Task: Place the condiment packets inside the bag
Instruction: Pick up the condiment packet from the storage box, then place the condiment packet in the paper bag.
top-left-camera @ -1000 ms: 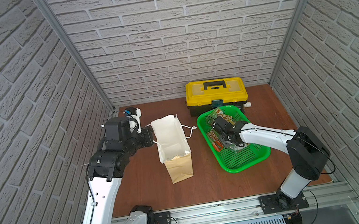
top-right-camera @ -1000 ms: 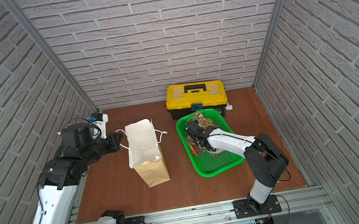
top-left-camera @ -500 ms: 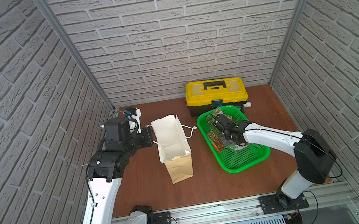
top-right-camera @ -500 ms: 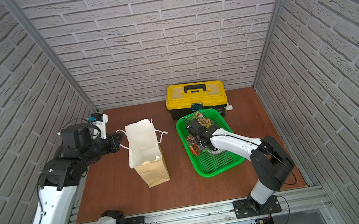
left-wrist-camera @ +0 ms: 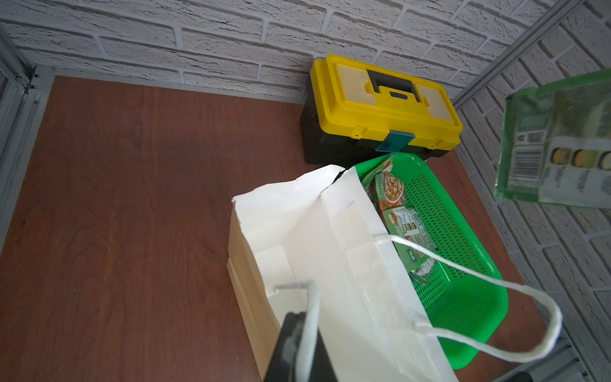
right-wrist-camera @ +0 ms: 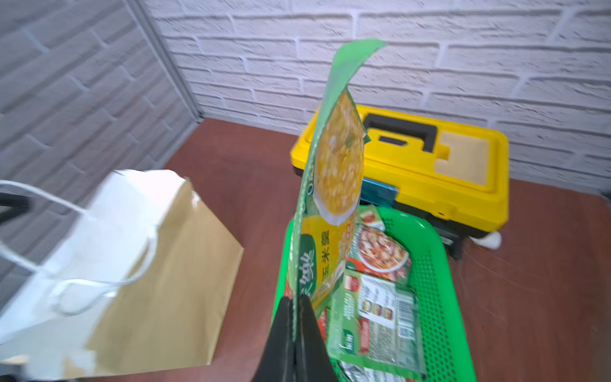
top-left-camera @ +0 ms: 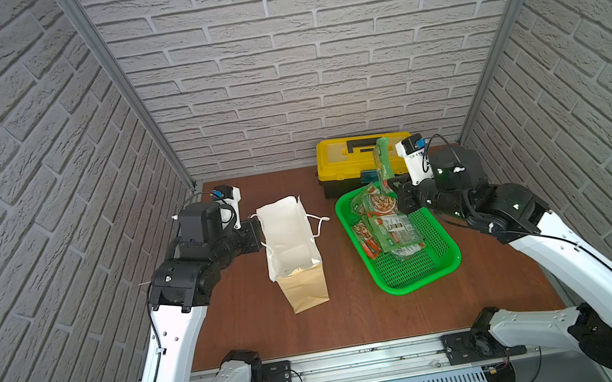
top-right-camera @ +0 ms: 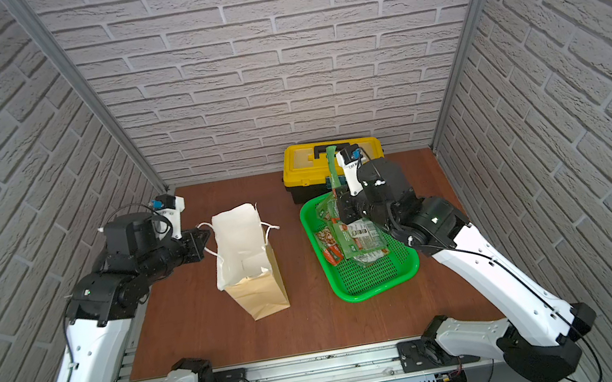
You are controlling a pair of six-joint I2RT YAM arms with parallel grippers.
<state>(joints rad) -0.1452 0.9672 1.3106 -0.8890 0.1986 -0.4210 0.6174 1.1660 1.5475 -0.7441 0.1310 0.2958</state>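
I'm working in a robot test cell, a lab booth rather than a lived-in room. Three walls of pale brick pattern close in tight, seemingly panelling rather than masonry, joined at bare aluminium posts. The floor is a small brown wood tabletop with a metal rail along its near edge carrying both robot arms and loose wiring. The props look staged: paper bag, condiment packets, green basket, yellow toolbox.

bag: upright, open | packets: piled in basket | green packet: aloft, vertical
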